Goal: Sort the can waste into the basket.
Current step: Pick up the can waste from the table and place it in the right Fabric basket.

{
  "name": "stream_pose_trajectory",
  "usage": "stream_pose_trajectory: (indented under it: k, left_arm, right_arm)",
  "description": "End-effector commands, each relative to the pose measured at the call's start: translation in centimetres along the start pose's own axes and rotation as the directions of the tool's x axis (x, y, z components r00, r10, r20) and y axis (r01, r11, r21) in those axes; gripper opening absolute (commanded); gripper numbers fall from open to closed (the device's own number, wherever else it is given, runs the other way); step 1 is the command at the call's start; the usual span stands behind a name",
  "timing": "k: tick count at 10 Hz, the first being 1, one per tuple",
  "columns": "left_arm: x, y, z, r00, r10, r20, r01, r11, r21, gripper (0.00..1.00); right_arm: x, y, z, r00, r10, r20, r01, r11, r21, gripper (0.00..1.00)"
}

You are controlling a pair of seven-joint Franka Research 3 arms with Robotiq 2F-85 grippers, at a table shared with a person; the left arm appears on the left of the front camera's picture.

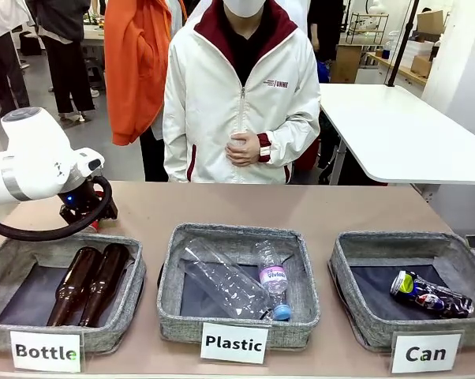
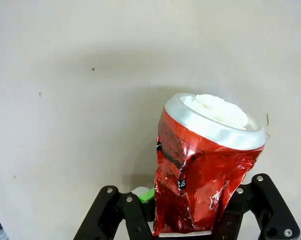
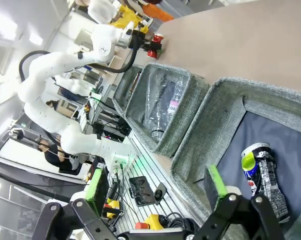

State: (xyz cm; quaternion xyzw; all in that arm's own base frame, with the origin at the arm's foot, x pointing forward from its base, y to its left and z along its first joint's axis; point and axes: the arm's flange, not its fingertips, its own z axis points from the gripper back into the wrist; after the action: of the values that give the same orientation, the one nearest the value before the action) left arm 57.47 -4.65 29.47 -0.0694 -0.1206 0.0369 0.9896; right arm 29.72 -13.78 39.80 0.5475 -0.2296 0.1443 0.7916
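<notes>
In the left wrist view my left gripper (image 2: 193, 200) is shut on a crushed red can (image 2: 205, 165), which lies on its side on the beige table with its silver rim away from the gripper. From the front, the left gripper (image 1: 84, 212) is low behind the "Bottle" basket. In the right wrist view the red can (image 3: 154, 47) is seen far off in that gripper. The grey basket carded "Can" (image 1: 356, 264) is at the front right and holds a dark blue-black can (image 1: 431, 294) lying on its side. My right gripper (image 3: 155, 192) hangs open over this basket (image 3: 210, 125), near the dark can (image 3: 263, 175).
The "Bottle" basket (image 1: 135, 260) at the front left holds two brown glass bottles (image 1: 87, 284). The "Plastic" basket (image 1: 168, 276) in the middle holds clear plastic bottles (image 1: 226, 280). A person (image 1: 237, 95) in a white jacket stands at the far edge with clasped hands.
</notes>
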Motion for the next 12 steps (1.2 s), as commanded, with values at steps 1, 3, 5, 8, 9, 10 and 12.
stream_pose_trajectory:
  k: [1,3,5,8,9,10,12]
  left_arm:
    - [0.0,0.0,0.6,1.0,0.019,-0.009,-0.019,1.0,-0.002,0.0]
    - [-0.1,0.0,1.6,1.0,0.026,-0.004,-0.026,1.0,-0.01,0.0]
    - [-1.2,0.0,6.0,1.0,0.028,-0.012,-0.029,0.996,-0.09,0.0]
    - [-10.2,0.5,20.2,0.994,-0.107,-0.021,0.097,0.952,-0.292,0.0]
    - [-13.6,1.3,23.3,0.981,-0.191,0.021,0.188,0.928,-0.32,0.0]
    - [-16.7,2.0,25.1,0.961,-0.275,0.031,0.269,0.901,-0.34,0.0]
    - [-23.3,3.3,26.6,0.803,-0.595,0.035,0.559,0.732,-0.391,0.0]
  right_arm:
    - [0.1,0.2,0.2,1.0,0.016,-0.001,-0.016,1.0,0.007,1.0]
    - [0.1,0.2,0.2,1.0,0.016,-0.001,-0.016,1.0,0.007,1.0]
    - [0.1,0.2,0.2,1.0,0.016,-0.001,-0.016,1.0,0.007,1.0]
    - [0.1,0.2,0.2,1.0,0.016,-0.001,-0.016,1.0,0.007,1.0]
    - [0.1,0.2,0.2,1.0,0.016,-0.001,-0.016,1.0,0.007,1.0]
    - [0.1,0.2,0.2,1.0,0.016,-0.001,-0.016,1.0,0.007,1.0]
    - [0.1,0.2,0.2,1.0,0.016,-0.001,-0.016,1.0,0.007,1.0]
